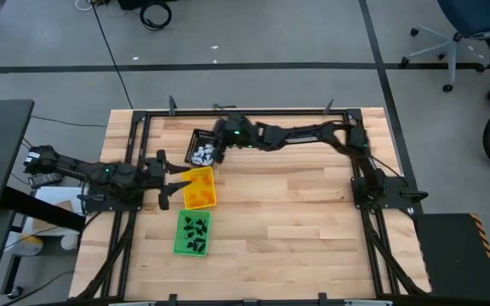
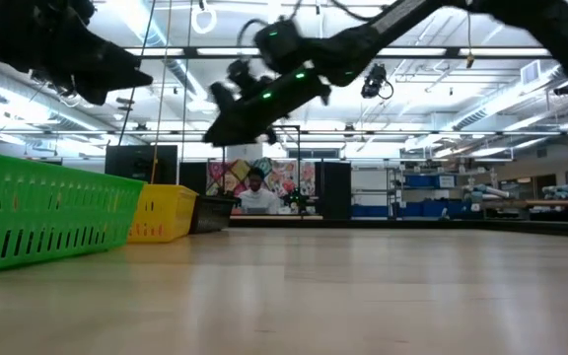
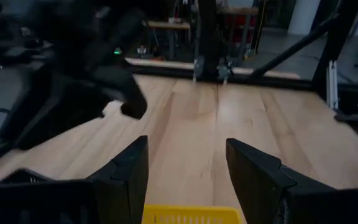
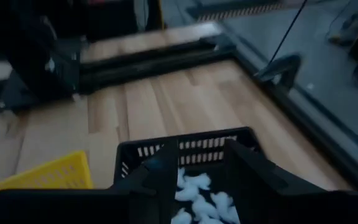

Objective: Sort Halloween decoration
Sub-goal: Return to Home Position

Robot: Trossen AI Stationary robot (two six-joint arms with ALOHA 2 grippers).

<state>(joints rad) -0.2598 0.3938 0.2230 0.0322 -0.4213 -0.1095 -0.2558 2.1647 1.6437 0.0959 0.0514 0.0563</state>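
Note:
Three small trays lie in a row at the table's left centre. The black tray [image 1: 202, 151] holds white trinkets [image 4: 199, 194], the yellow tray [image 1: 199, 188] holds orange ones, and the green tray [image 1: 192, 233] holds black ones [image 1: 196, 229]. My right gripper [image 4: 201, 165] hovers open above the black tray's right end, nothing between its fingers; the low view shows it [image 2: 223, 126] well above the trays. My left gripper [image 3: 188, 168] stands open at the yellow tray's left side [image 3: 188, 215], raised and touching nothing.
A black metal frame [image 1: 253, 113] runs around the wooden table top [image 1: 296, 212], which lies bare to the right of the trays. Beyond the far edge, the low view shows a person [image 2: 256, 197] seated in the room.

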